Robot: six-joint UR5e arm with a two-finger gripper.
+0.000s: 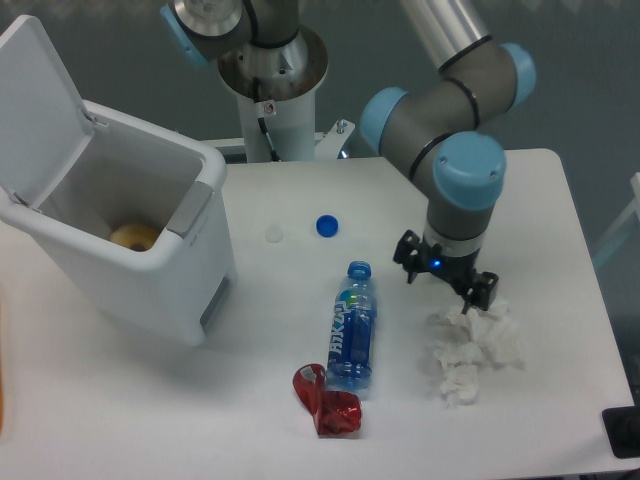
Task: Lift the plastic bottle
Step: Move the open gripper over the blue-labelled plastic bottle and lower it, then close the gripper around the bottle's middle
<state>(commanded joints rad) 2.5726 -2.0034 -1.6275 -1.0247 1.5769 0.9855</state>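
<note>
The plastic bottle (351,330) lies on its side on the white table (560,200), blue cap pointing away from the camera, blue label with white lettering facing up. My gripper (448,297) hangs to the right of the bottle, just above the left edge of a crumpled white tissue (472,350). Its fingers are spread apart and hold nothing. There is a gap between the gripper and the bottle.
A crumpled red wrapper (328,400) touches the bottle's base. A loose round blue cap (327,226) and a small white cap (274,234) lie behind the bottle. An open white bin (130,250) with a yellowish object inside stands at the left.
</note>
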